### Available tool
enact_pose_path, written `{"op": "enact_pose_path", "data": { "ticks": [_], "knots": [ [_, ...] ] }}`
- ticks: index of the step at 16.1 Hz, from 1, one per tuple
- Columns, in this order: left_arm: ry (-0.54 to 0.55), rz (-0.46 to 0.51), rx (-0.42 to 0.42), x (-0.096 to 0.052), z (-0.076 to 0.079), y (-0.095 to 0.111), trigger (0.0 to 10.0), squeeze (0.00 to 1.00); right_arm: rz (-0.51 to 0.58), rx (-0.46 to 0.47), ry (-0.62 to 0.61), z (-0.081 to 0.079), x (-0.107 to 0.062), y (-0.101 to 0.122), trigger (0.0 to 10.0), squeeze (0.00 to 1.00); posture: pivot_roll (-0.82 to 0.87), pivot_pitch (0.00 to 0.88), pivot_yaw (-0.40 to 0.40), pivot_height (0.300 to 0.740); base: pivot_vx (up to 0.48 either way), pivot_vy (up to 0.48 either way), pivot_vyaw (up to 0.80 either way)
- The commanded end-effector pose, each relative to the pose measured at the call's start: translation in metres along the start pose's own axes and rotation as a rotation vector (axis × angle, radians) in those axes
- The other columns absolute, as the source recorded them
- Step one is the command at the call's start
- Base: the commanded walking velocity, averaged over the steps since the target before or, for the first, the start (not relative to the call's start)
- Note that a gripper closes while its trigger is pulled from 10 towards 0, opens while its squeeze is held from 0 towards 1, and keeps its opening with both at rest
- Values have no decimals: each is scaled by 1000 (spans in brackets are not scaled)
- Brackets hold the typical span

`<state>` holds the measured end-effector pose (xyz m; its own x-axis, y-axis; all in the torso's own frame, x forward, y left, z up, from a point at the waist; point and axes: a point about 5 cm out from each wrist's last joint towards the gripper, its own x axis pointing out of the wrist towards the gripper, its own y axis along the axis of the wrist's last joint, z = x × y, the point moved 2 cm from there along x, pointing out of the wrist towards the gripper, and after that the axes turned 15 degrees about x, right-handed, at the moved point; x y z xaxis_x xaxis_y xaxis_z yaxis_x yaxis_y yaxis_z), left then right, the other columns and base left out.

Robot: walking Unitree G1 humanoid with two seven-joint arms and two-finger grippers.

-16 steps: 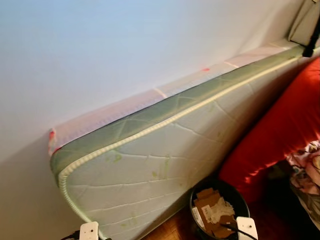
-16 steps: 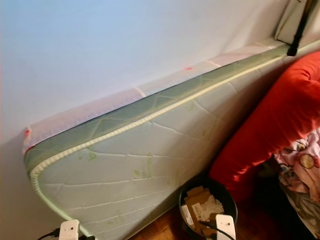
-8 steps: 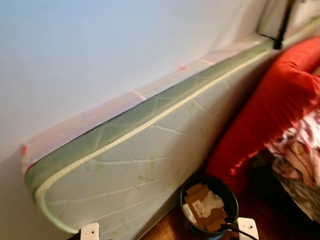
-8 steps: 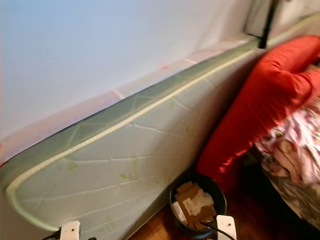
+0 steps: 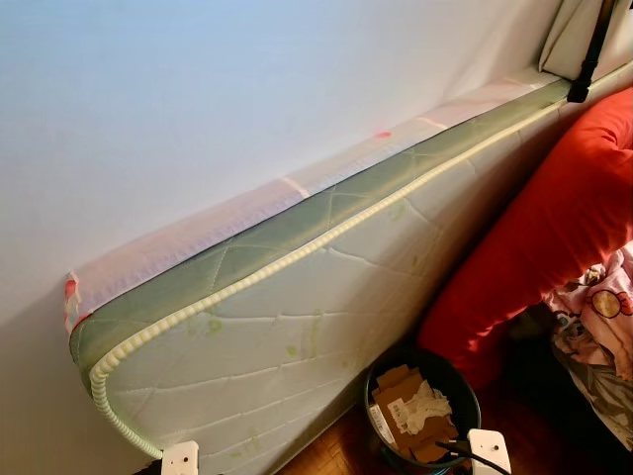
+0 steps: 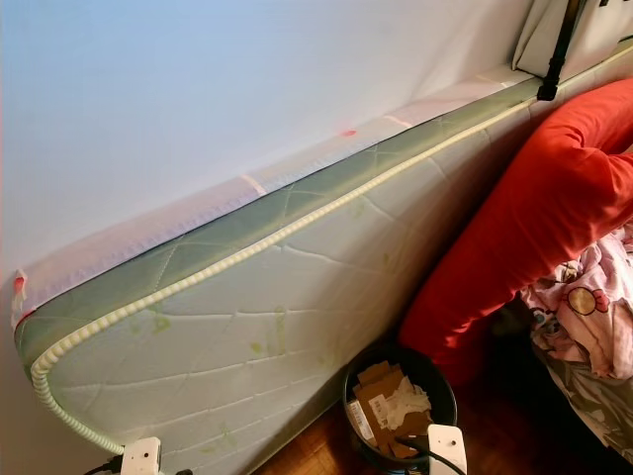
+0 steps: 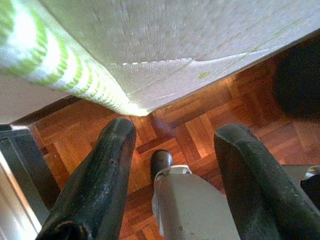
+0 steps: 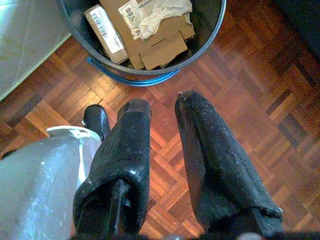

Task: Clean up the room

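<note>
Black plastic, round and open-topped: the waste bin (image 5: 422, 414) is my landmark; it stands on the parquet floor (image 8: 260, 85) at the foot of the mattress (image 5: 297, 327) propped on its long edge against the wall (image 5: 247, 89), with a red cushion (image 5: 554, 237) leaning just beside it; it already holds flattened cardboard (image 8: 145, 30) and a crumpled bit of paper (image 8: 162, 10). I see my right gripper (image 8: 162, 115) hanging just short of the bin's rim, fingers pointing down at the floor and a little apart, holding nothing; my left gripper (image 7: 175, 140) hangs farther from the bin, by the mattress's lower corner, fingers spread wide and empty. I judge the right arm the nearer one for anything meant for the bin; the patterned bedding (image 5: 603, 317) lies beyond the bin on the cushion's side; I spot no loose litter on the floor near the bin.
</note>
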<state>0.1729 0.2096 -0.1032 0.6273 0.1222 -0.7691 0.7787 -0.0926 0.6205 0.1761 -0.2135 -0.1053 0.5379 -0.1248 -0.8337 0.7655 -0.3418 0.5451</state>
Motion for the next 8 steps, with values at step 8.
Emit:
{"op": "enact_pose_path", "data": {
  "ticks": [8],
  "knots": [
    [-41, -20, 95, 14, 9, 41, 10000, 0, 36, 89, 99, 39, -4, 50, 10000, 0, 12, 0, -24, 740, 0, -31, -181]
  ]
}}
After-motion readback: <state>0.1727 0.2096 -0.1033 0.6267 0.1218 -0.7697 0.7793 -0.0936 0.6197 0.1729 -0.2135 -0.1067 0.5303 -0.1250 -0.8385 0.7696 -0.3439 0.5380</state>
